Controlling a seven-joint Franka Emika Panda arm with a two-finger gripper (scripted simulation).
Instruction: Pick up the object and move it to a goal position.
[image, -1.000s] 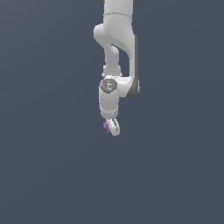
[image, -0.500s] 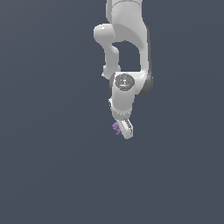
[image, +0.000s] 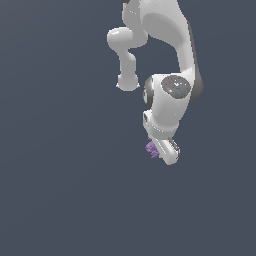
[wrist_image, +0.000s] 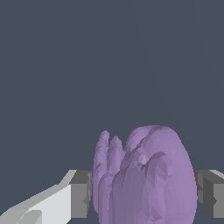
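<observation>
The plain dark grey-blue background (image: 55, 190) is filling both views, with no edge, seam or surface line showing anywhere in it.

The white Panda arm (image: 165, 30) is entering from the upper edge of the exterior view and is hanging downward. A rounded elbow link (image: 122, 42) is projecting toward the exterior view's left, while the thicker links are curving down along the exterior view's right. Below them the wrist housing (image: 172, 90), with its grey circular cap, is facing the camera.

The gripper (image: 161, 150) is pointing down and slightly toward the exterior view's right at the arm's lowest end. In the wrist view, the grey fingertips (wrist_image: 81, 192) are standing on either side of the load, one pad pressing against its flank and the other pad (wrist_image: 209, 190) sitting at its opposite side. The jaws are thus standing closed around the purple object, gripping it between them.

The object (image: 152, 148) is showing in the exterior view as a tiny purple lump protruding from the gripper on the side toward the exterior view's left, much smaller than the white hand that is carrying it. It is being held aloft, with only background beneath it. In the wrist view the object (wrist_image: 144, 179) is appearing large and close: a rounded, bulging body on one side and several narrow upright ridges on the other.
</observation>
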